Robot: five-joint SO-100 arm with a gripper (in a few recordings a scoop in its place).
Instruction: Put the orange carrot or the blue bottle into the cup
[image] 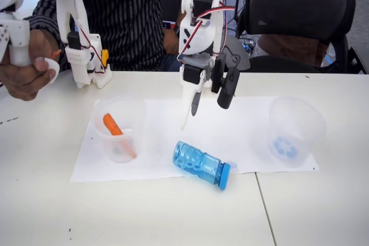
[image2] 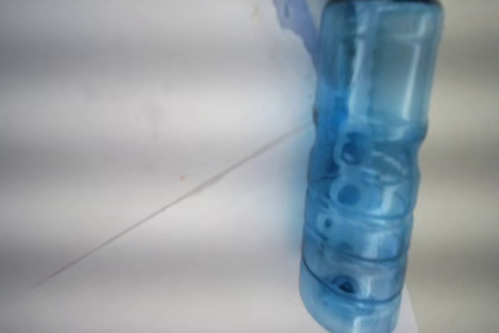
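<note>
Translucent blue plastic: the bottle (image: pixel 200 164) lies on its side on the paper (image: pixel 242 136), cap toward the table's near edge, well apart from the cup (image: pixel 295 131) at right. We read it as light, stiff, ribbed but slick, and liable to roll. We'd pinch across the ribbed mid-body. Gripper (image: pixel 193 116) hangs above it, jaws parted, holding nothing. Carrot (image: pixel 113 126) sits in the left cup (image: pixel 120 131).

White printed arm (image: pixel 202 10), black servos, red-white cables, black-white tool (image: pixel 202 105).
</note>
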